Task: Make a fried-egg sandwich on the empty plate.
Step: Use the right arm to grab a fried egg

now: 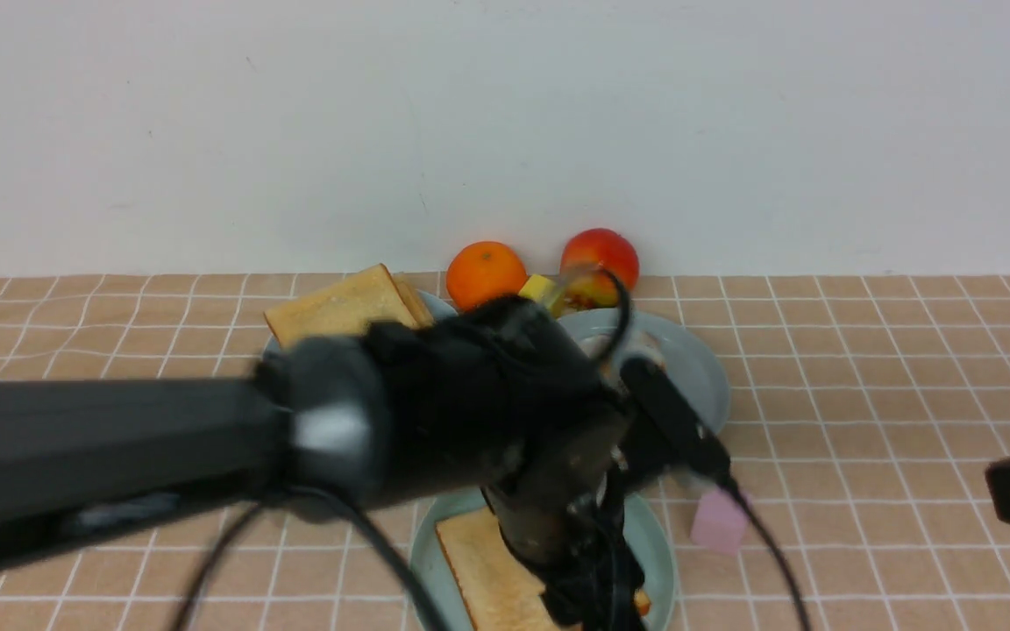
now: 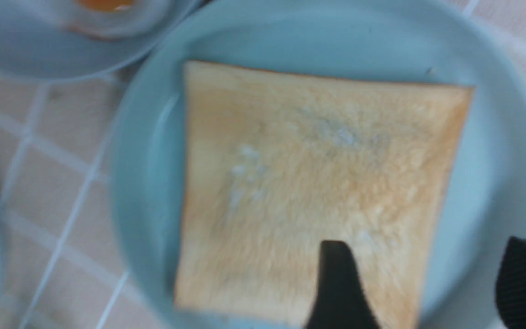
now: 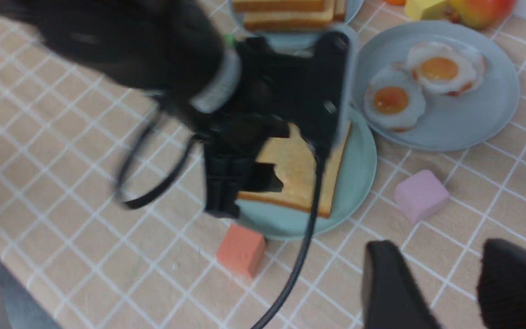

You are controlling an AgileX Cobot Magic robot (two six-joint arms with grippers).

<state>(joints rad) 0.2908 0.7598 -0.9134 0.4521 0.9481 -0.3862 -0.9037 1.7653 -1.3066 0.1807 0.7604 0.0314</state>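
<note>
Our left arm (image 1: 119, 447) fills the foreground, reaching across the bench (image 1: 864, 368) to the mint-green plate (image 3: 354, 183). One toast slice (image 2: 308, 183) lies flat in the middle of that plate with nothing on top of it. Our left fingers (image 2: 336, 288) hang over one edge of the slice, spread apart with nothing between them. We cannot tell whether a tip touches the bread. Our right fingers (image 3: 395, 292) hover off to the side, likewise spread and empty.

We judge that the sandwich's bottom slice is placed and that the egg comes next. Two fried eggs (image 3: 393, 100) lie touching on the blue-grey plate (image 3: 450, 132) just beside the mint one, and the spare toast stack (image 1: 343, 307) sits on a farther plate. The next move calls for our left arm to clear the plate. One set of fingers then pinches the nearer egg by its thin white rim without dragging its neighbour, and sets it centred on the slice. A pink block (image 3: 420, 194) lies between our right fingers and the egg plate, so we would pass over it.
</note>
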